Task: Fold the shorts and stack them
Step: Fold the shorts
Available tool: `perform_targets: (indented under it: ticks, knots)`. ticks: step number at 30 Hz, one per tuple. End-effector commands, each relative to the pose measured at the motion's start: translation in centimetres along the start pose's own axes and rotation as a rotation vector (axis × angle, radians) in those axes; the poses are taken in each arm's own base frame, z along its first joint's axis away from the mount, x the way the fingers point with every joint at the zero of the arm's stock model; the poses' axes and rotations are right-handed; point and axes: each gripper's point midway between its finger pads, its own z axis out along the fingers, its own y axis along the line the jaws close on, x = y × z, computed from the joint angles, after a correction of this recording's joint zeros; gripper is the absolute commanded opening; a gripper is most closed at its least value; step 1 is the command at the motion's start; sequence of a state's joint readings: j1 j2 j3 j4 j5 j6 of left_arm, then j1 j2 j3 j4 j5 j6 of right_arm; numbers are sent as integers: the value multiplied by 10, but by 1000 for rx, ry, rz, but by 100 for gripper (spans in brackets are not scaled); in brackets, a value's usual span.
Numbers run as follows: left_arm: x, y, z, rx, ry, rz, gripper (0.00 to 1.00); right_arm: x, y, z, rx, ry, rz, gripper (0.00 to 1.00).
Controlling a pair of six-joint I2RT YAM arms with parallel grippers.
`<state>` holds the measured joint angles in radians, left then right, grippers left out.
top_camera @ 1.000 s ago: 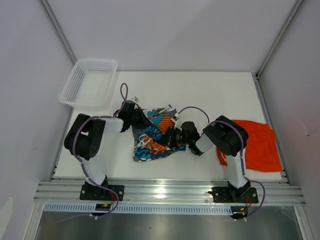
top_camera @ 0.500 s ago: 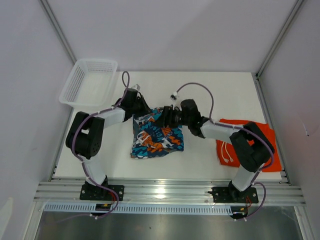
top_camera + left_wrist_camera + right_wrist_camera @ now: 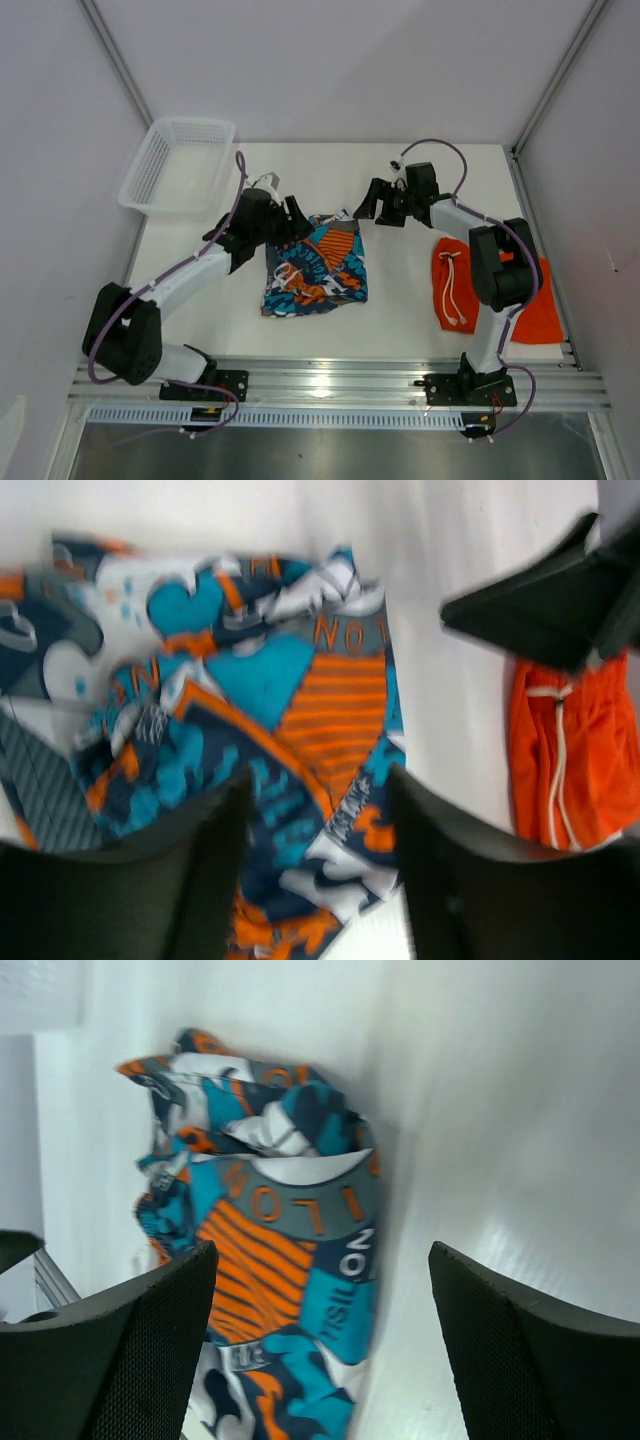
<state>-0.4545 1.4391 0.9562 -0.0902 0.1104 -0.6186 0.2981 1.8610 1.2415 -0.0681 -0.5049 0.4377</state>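
The printed shorts point(image 3: 316, 270) lie folded in a compact rectangle at the table's middle, also seen in the left wrist view point(image 3: 250, 730) and the right wrist view point(image 3: 275, 1260). The orange shorts point(image 3: 455, 290) with white drawstring lie bunched at the right, partly under the right arm, and show in the left wrist view point(image 3: 575, 750). My left gripper point(image 3: 295, 216) point(image 3: 315, 880) hovers open over the printed pair's back left corner, holding nothing. My right gripper point(image 3: 368, 202) point(image 3: 320, 1350) is open and empty just beyond the printed pair's back right corner.
A white mesh basket point(image 3: 180, 165) sits at the back left corner, empty. Metal frame posts and white walls close in the table on both sides. The right arm's elbow point(image 3: 495, 265) stands over the orange shorts. Bare table point(image 3: 400, 300) separates the two pairs.
Both grippers opened and let go of the printed shorts, which now lie folded. The right gripper drew back toward the far right; the left gripper lifted well up at the back left corner.
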Motion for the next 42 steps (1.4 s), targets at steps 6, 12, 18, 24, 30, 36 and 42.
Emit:
perform_targets:
  ticks: [6,12,18,24,30,36,42]
  knots:
    - [37,12,-58,-19,-18,-72,94,9,-20,35,-134,134,-29,87]
    - [54,19,-79,-8,-19,-84,95,24,-16,54,-242,183,14,83]
    - [66,26,-86,-14,-8,-93,95,36,-7,68,-284,231,-3,74]
    - [68,30,-89,-22,-15,-92,95,42,-10,82,-262,274,5,13]
    - [66,27,-88,-18,-15,-89,95,-9,-17,87,-212,111,115,0]
    - [63,27,-87,-16,-20,-88,95,-63,-87,27,-4,-319,489,0]
    - [64,29,-83,-28,-22,-83,95,73,-30,21,68,-112,379,33]
